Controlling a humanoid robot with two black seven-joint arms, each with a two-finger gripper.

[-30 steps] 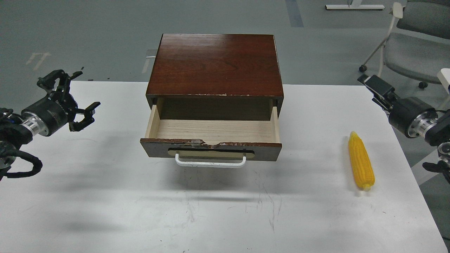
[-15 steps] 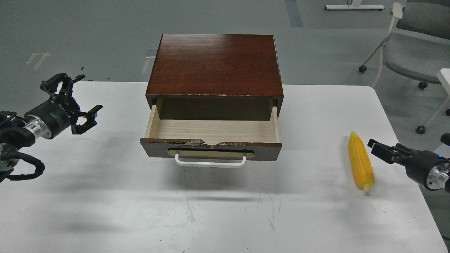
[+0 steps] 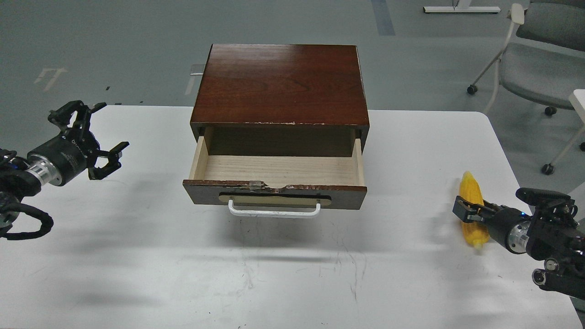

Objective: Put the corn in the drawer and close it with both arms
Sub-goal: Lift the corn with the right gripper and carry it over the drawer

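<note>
The yellow corn (image 3: 470, 189) lies on the white table (image 3: 292, 274) at the right, its tapered end pointing away from me. My right gripper (image 3: 467, 211) reaches in from the right and sits over the cob's middle, with one dark finger showing on its left side. I cannot tell whether it grips the cob. The drawer (image 3: 274, 194) with its white bar handle (image 3: 273, 211) stands pulled open at the table's middle, its pale inside empty. My left gripper (image 3: 114, 126) is open and empty, hovering well left of the drawer.
The dark brown cabinet (image 3: 281, 82) holding the drawer stands at the table's far middle. A grey wheeled chair (image 3: 539, 59) stands on the floor beyond the table's right corner. The table's right edge runs close behind the corn.
My right arm dropped from the far right edge and moved left onto the corn; the cob seems slightly shifted. My left gripper drifted a little and stays open.
</note>
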